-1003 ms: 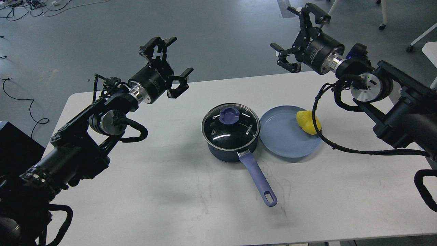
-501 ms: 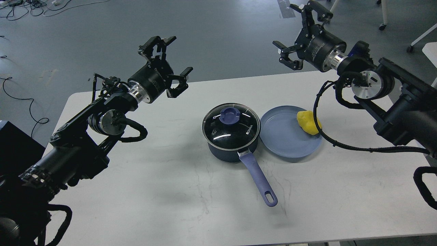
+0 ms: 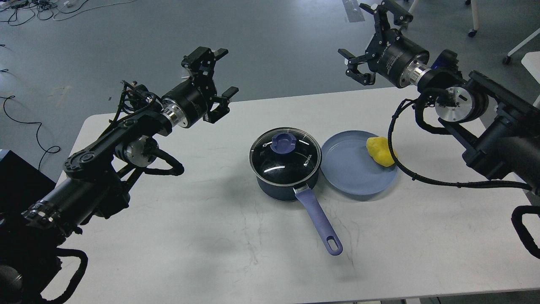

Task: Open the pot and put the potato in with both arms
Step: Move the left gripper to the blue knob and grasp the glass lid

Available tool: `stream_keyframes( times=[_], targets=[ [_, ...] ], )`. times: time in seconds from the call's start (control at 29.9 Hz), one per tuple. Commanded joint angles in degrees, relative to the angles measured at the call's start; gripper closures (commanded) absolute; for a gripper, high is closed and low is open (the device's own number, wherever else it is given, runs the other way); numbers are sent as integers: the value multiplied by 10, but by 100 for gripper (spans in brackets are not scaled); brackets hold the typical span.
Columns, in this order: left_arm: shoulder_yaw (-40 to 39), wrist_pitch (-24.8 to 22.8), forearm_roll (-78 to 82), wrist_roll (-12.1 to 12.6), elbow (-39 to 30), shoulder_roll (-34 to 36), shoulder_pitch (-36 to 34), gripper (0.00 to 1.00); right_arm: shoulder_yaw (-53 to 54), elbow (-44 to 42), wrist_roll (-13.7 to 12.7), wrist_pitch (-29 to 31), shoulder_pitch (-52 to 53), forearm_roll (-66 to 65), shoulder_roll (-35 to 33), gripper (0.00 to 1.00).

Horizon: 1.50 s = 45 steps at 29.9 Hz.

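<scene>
A dark blue pot point(image 3: 287, 185) stands mid-table with its glass lid point(image 3: 285, 154) on, the lid's blue knob point(image 3: 283, 142) on top, and a purple handle point(image 3: 319, 221) pointing toward me. A yellow potato point(image 3: 380, 151) lies on the right rim of a blue plate point(image 3: 350, 169) just right of the pot. My left gripper point(image 3: 221, 71) is open and empty, raised above the table's far edge, left of the pot. My right gripper point(image 3: 371, 38) is open and empty, high beyond the far edge, behind the plate.
The white table point(image 3: 211, 236) carries only the pot and plate. Cables lie on the grey floor point(image 3: 270, 42) at far left. A black box point(image 3: 17, 177) sits by the table's left edge. Chair legs stand at far right.
My left gripper has barely moved, but its wrist has turned. My right gripper has barely moved. The pot, plate and potato have not moved.
</scene>
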Motion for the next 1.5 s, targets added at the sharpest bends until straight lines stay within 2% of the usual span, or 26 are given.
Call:
stream_keyframes(
  times=[0.0,0.03,0.1,0.17,0.2,0.27,0.37,0.53,0.67,0.84,1.24,1.47],
  targets=[
    [1,90,218,-20,-38,4,-10,2,24,0,4,-2,-2,0,-16,0],
    [2,103,244,-24,-50,4,-10,2,31,0,4,-3,-4,0,-18,0],
    [5,142,329,-68,-121,9,-4,2,44,-8,4,-4,-12,0,-28,0],
    [27,170,397,-100,-178,30,-4,2,54,-15,3,-4,-18,1,-33,0],
    [41,179,424,-104,-191,36,-5,2,58,-18,3,-4,-20,2,-35,0],
    [92,205,510,-105,-204,40,-12,2,64,-26,0,-4,-27,2,-39,0],
    [152,246,660,-105,-186,37,-22,2,67,-40,0,-5,-38,2,-49,0],
    [201,258,766,-104,-172,28,-27,2,67,-55,3,-5,-46,4,-54,0],
    [233,287,839,-104,-112,-11,-28,2,68,-56,6,-10,-46,4,-56,0],
    [241,287,848,-106,-81,-48,-25,2,71,-56,6,-11,-46,4,-65,0],
    [257,287,838,-117,-28,-49,-13,2,69,-56,6,-11,-48,4,-84,0],
    [258,280,796,-117,-24,-44,-12,2,66,-56,11,-11,-48,4,-84,0]
  ],
)
